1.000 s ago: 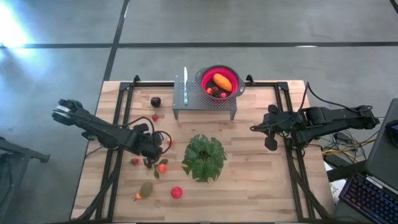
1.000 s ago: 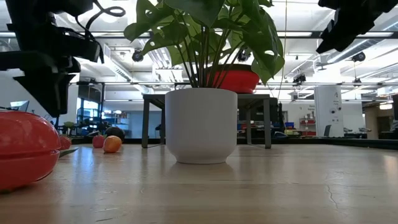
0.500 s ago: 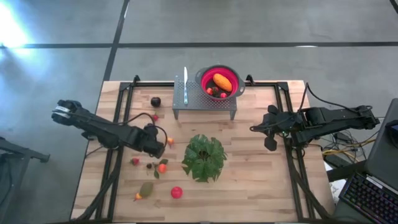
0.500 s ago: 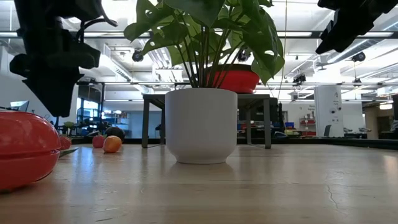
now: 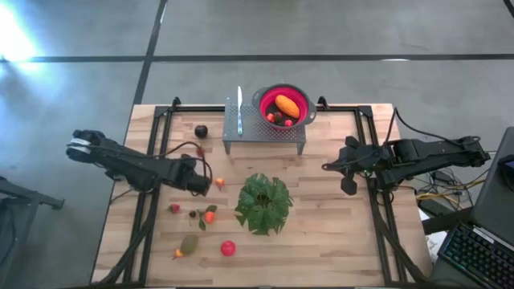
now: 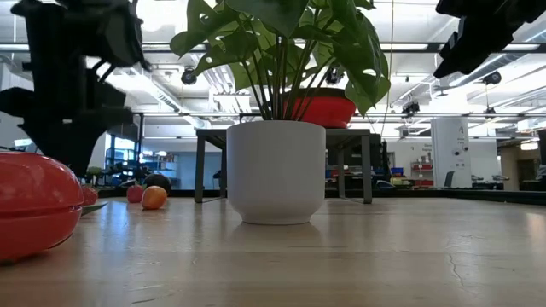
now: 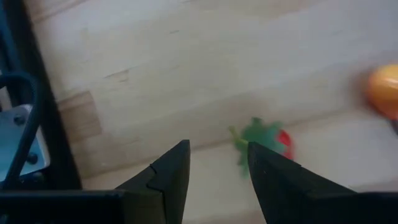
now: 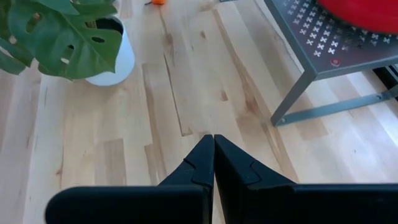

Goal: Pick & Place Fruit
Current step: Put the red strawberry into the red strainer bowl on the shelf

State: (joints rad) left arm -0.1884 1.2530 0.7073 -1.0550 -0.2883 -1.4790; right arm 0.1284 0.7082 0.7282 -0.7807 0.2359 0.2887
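My left pincer [image 7: 214, 171] hangs partly open over the wooden table [image 7: 186, 74], gripping nothing, a small red strawberry [image 7: 270, 138] just beyond its tips; my right pincer [image 8: 214, 155] waits pinched closed, empty

I saw the fruit [image 5: 209, 216] scattered at the table's seven o'clock: red, orange and olive pieces lying loose. A dark purple one [image 5: 201, 131] sat at eleven o'clock; an orange oblong [image 5: 286, 105] lay in the bowl.
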